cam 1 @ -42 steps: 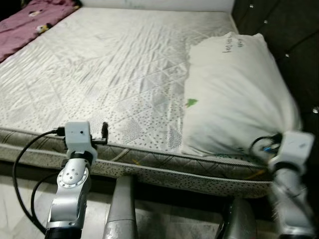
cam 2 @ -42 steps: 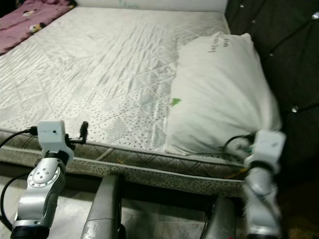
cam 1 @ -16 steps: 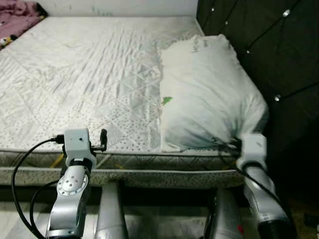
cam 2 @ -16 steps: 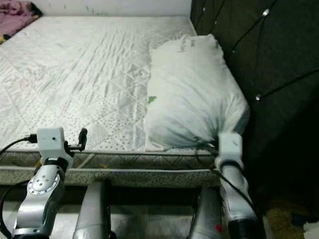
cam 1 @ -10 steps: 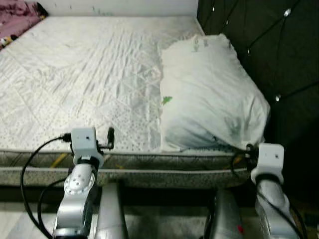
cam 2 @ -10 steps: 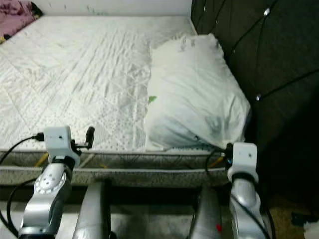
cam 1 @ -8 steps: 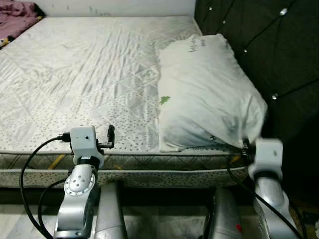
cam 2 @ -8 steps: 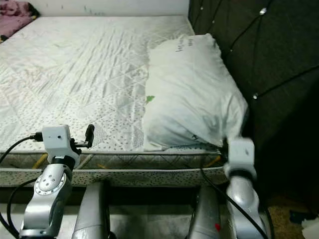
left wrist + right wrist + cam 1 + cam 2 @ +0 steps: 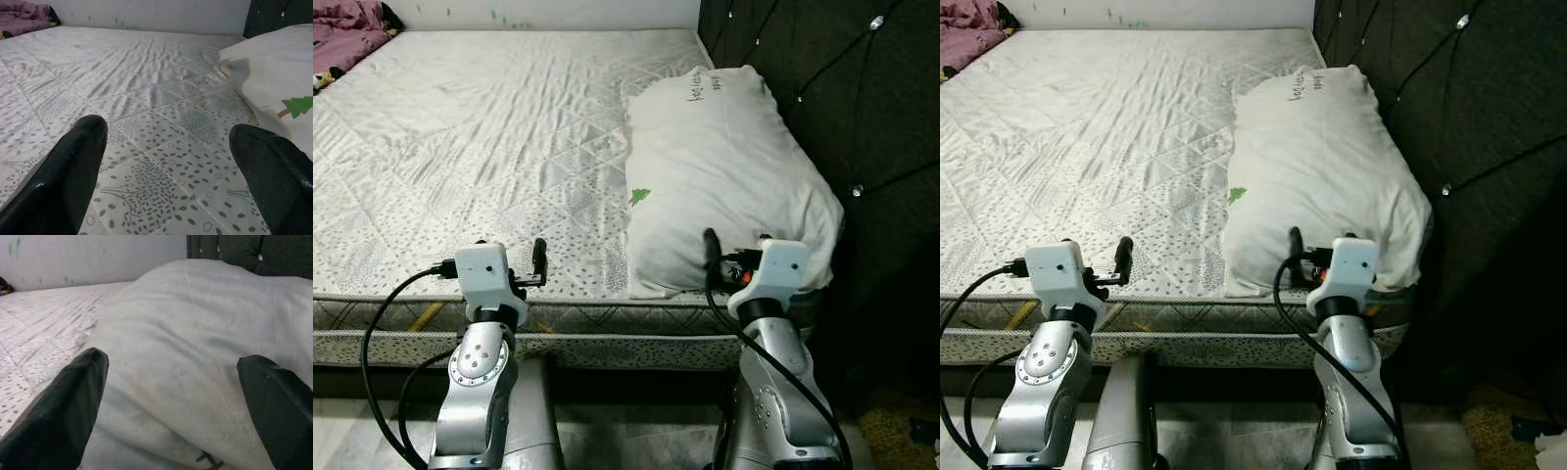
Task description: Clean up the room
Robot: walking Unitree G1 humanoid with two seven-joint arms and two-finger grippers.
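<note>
White quilted mattress (image 9: 489, 127) bearing one white pillow (image 9: 724, 176), which lies at the head end against the dark tufted headboard (image 9: 842, 88). One purple blanket (image 9: 347, 24) sits at the far corner. Two grippers are raised at the near mattress edge: left gripper (image 9: 171, 161), fingers spread wide and empty, over bare mattress; right gripper (image 9: 181, 391), fingers likewise spread and empty, facing the pillow's near end. Left wrist view resolves a small green tree print (image 9: 298, 105) on the pillow; the head views add handwriting (image 9: 1307, 83) near its far end.
</note>
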